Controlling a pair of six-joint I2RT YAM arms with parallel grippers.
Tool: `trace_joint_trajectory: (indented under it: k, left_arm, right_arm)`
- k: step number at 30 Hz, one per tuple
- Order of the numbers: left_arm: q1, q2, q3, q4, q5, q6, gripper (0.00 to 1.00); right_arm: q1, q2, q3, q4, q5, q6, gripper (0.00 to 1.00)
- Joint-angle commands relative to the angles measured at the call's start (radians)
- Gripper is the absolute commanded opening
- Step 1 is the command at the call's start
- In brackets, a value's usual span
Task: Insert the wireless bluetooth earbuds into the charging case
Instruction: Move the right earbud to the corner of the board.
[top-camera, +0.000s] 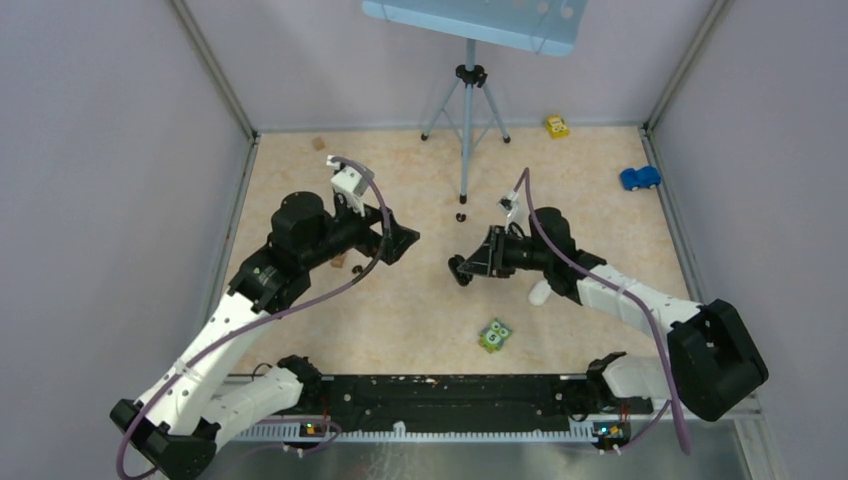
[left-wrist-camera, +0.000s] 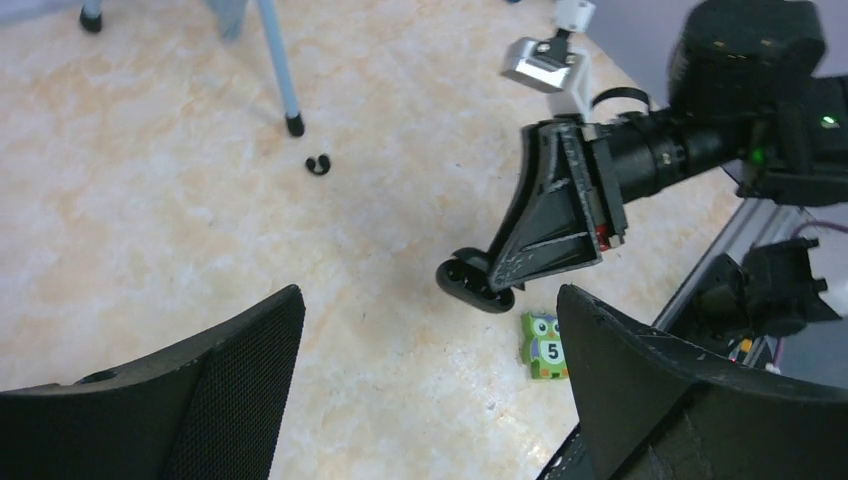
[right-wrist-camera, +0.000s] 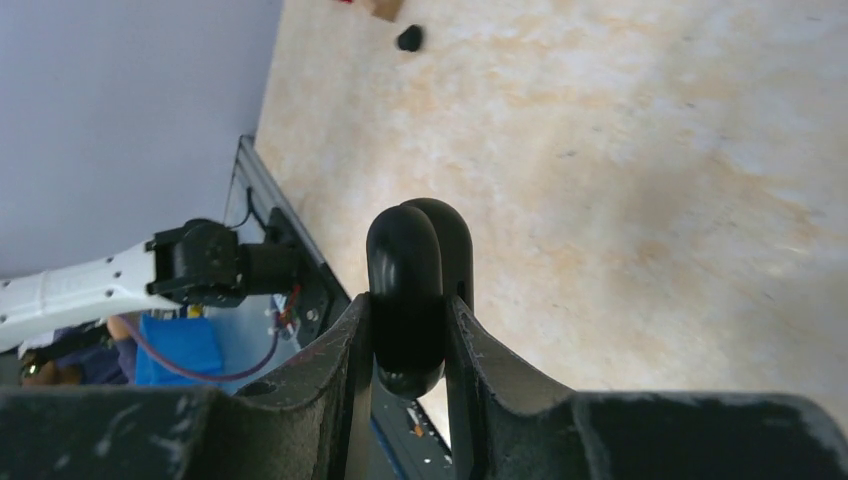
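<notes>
One black case (right-wrist-camera: 408, 270) is clamped in right end effector (right-wrist-camera: 408, 305); left end effector (left-wrist-camera: 430, 297) gapes.

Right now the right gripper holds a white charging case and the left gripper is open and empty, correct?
No: the charging case in the right gripper is black, not white; the right wrist view shows it. The left gripper is open and empty.

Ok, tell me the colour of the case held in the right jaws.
Plain glossy black; the case shows best in the right wrist view.
</notes>
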Motion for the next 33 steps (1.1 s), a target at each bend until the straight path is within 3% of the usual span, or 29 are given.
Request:
trace_joint_trajectory:
  k: [1, 10, 14, 17, 20, 27, 33]
  left_arm:
    - [0.004, 0.034, 0.026, -0.037, -0.186, -0.144, 0.99]
    - [0.007, 0.245, 0.028, -0.252, -0.46, -0.279, 0.97]
    - [0.008, 0.287, -0.041, -0.311, -0.568, -0.339, 0.81]
    - [0.025, 0.32, -0.086, -0.289, -0.604, -0.359, 0.62]
    - [0.06, 0.382, -0.11, -0.25, -0.6, -0.363, 0.53]
    - [0.111, 0.545, -0.121, -0.142, -0.632, -0.314, 0.51]
    - [0.149, 0.616, -0.14, -0.064, -0.647, -0.275, 0.48]
  right_arm:
    - [-0.064, -0.078, -0.02, -0.038, 0.107, 0.015, 0.0]
    - [-0.151, -0.162, -0.014, -0.24, 0.15, -0.06, 0.0]
    - [-0.165, -0.174, -0.021, -0.246, 0.149, -0.05, 0.0]
    - [-0.166, -0.167, -0.02, -0.224, 0.131, -0.038, 0.0]
    - [-0.167, -0.154, -0.013, -0.208, 0.11, -0.035, 0.0]
    - [-0.167, -0.167, -0.016, -0.214, 0.113, -0.033, 0.0]
    - [-0.167, -0.289, -0.072, -0.241, 0.138, 0.005, 0.0]
